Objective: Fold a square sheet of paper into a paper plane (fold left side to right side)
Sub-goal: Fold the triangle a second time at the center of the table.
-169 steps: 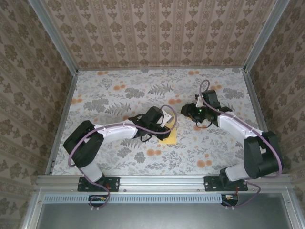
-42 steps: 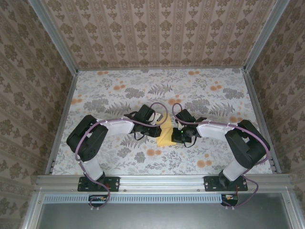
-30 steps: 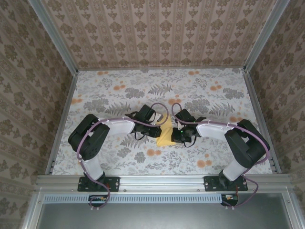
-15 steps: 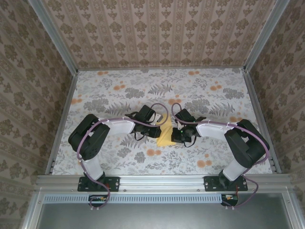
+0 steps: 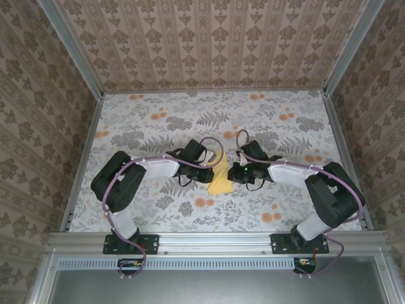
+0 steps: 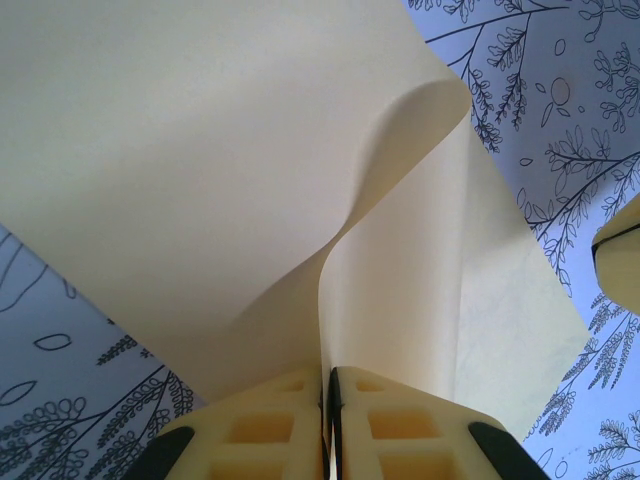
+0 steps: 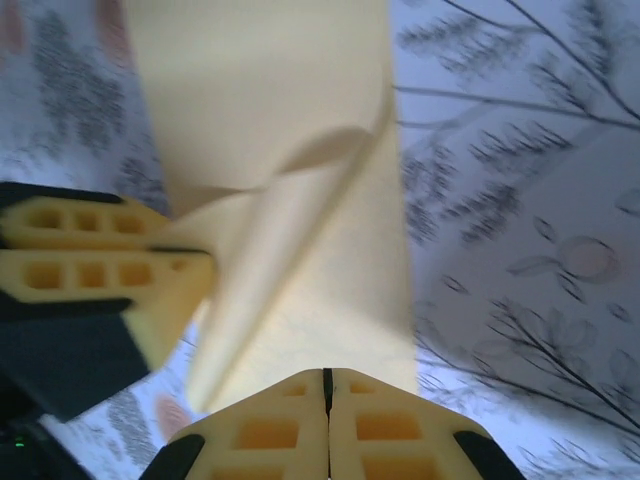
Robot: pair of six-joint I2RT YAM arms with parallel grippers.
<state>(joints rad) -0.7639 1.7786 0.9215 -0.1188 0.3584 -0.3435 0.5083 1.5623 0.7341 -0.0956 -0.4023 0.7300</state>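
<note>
The yellow sheet of paper (image 5: 221, 182) lies partly folded near the middle of the floral cloth (image 5: 158, 120), between the wrists of the two arms. The left gripper (image 6: 327, 395) pinches a raised flap of the sheet, which curls up and over from its closed fingertips while the lower layer rests flat on the cloth. The right gripper (image 7: 326, 390), jaws pressed together, meets the sheet's edge from the right; whether paper sits between its tips cannot be told.

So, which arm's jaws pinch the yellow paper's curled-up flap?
The left arm: its jaws clamp the raised flap of the paper. The right arm's shut jaws sit by the flat part.
</note>
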